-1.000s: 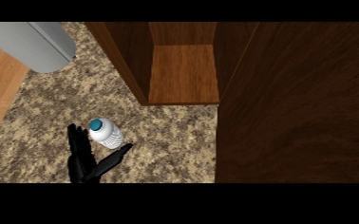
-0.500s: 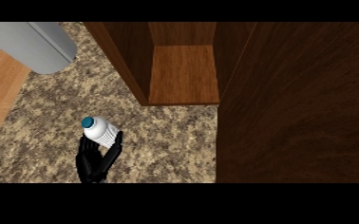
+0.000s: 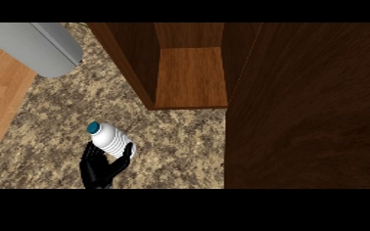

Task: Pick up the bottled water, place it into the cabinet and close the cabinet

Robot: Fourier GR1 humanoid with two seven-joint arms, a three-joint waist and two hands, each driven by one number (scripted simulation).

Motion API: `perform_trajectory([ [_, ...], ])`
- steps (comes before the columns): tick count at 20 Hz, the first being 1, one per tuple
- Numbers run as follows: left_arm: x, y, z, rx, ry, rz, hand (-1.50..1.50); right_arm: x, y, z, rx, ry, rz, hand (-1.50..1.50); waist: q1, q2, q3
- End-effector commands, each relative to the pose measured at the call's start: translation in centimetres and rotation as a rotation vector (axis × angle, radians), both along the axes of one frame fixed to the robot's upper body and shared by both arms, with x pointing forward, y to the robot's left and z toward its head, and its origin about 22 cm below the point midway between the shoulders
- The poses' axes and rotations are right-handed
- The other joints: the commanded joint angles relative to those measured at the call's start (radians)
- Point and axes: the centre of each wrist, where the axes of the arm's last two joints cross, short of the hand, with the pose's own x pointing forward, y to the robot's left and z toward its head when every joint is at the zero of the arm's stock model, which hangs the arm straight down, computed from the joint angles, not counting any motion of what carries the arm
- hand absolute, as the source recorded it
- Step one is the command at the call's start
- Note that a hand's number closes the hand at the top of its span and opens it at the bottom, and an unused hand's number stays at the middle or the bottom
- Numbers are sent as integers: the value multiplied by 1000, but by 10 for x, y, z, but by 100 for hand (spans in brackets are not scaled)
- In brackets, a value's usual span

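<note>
Fingers [image 3: 92,157] and thumb curl up around the lower half of the bottle [image 3: 110,139], so I read the hand [image 3: 100,169] as holding it. Going by its place at the lower left of my head view, I take it for the left hand, though the forearm is cut off at the picture's edge. The other hand does not show at all.

The bottle is white with a teal cap [image 3: 93,127], and it leans with the cap toward the upper left. I see it over the speckled stone counter [image 3: 180,137], near the lower left of the view; I cannot tell whether its base touches the counter, since the hand hides it.

Up and to the right of the bottle, well apart from it, stands the cabinet [image 3: 189,76]. It is open: I look down onto a lighter wooden shelf (bare, as far as I can see it) between dark side walls. The cabinet's door [image 3: 300,107], a broad dark wooden panel, fills the right side of my view.

At the upper left a grey rounded object [image 3: 45,46] lies on the counter, and a strip of light wood [image 3: 11,90] runs along the left edge.
</note>
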Motion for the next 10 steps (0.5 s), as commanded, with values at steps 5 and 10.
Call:
perform_trajectory([
  [5, 5, -2, 0, -12, -21, -444, 150, -3, 2, 19, 35, -31, 6, -150, -17, 16, -27],
  [10, 14, 2, 10, -2, -74, -528, 150, -6, 5, 22, 14, -28, 8, -150, -3, 12, -26],
])
